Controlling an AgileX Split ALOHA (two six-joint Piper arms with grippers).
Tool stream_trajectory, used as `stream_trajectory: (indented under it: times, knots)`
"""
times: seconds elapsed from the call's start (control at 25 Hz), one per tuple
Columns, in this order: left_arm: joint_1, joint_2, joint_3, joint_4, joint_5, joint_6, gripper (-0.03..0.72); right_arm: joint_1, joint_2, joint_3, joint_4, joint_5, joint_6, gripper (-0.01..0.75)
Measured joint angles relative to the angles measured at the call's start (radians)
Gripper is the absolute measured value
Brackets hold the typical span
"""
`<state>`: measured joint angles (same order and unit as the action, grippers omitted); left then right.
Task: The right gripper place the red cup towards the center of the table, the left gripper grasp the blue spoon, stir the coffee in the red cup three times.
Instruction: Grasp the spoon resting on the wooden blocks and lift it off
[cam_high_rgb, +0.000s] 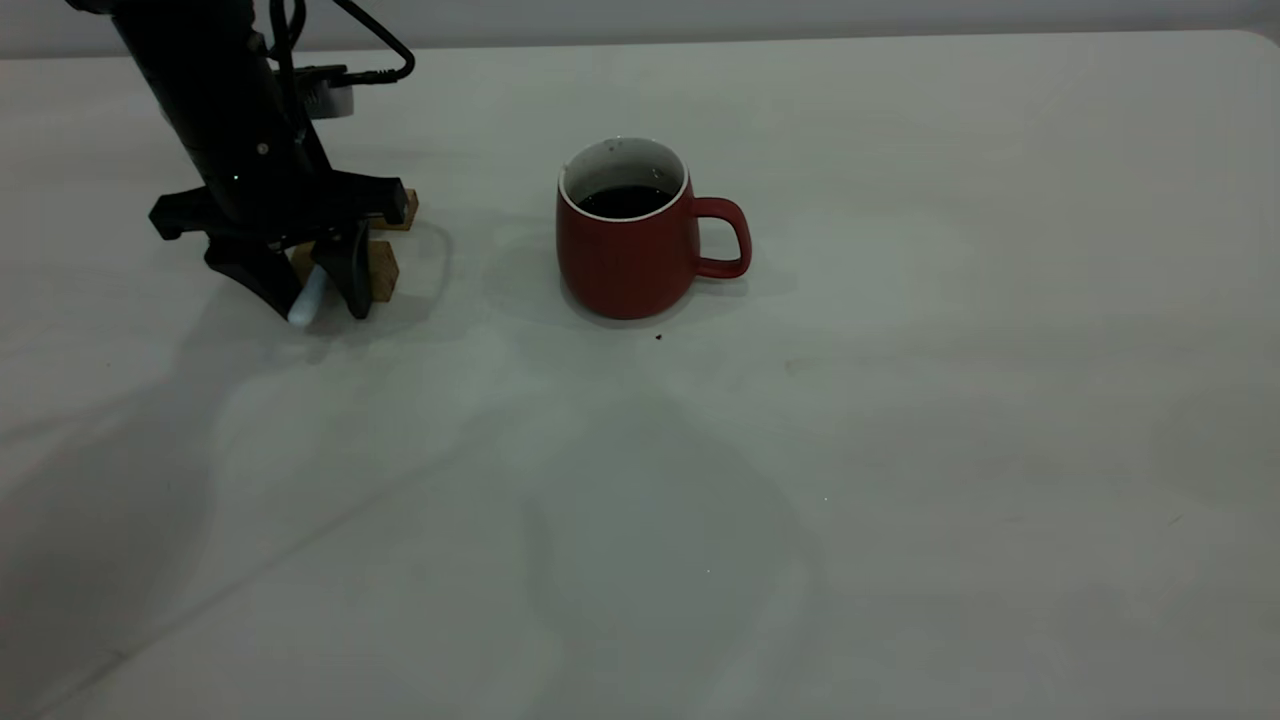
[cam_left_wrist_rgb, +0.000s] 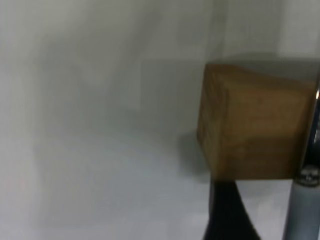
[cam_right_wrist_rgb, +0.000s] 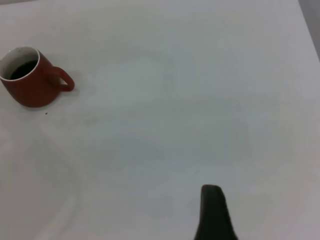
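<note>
Spoon handle (cam_high_rgb: 307, 300) is sitting between the left gripper's (cam_high_rgb: 312, 296) widely spread fingers, resting on wooden blocks (cam_high_rgb: 380, 268) on the desk (cam_high_rgb: 900, 450). They are not clamping it. Red cup (cam_high_rgb: 625, 245) with coffee (cam_high_rgb: 625, 201) is standing well apart, on the fingers' right.

exterior view: elevated, facing the arms across the table (cam_high_rgb: 900, 450). left wrist view: very close to the tabletop — a wooden block (cam_left_wrist_rgb: 255, 125) shows at its right. right wrist view: high, distant; shares the red cup (cam_right_wrist_rgb: 27, 80) with exterior.
</note>
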<state>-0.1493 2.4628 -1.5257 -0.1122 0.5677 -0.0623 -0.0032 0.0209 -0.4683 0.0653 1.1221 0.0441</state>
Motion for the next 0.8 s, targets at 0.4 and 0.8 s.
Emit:
stream_trajectory:
  times: [0.4, 0.8]
  knots:
    - [0.000, 0.001, -0.002, -0.007, 0.008, -0.002, 0.188, 0.000, 0.000, 0.000, 0.000, 0.000, 0.000, 0.570]
    - [0.000, -0.159, -0.068, -0.177, 0.224, -0.003, 0.114, 0.000, 0.000, 0.000, 0.000, 0.000, 0.000, 0.570]
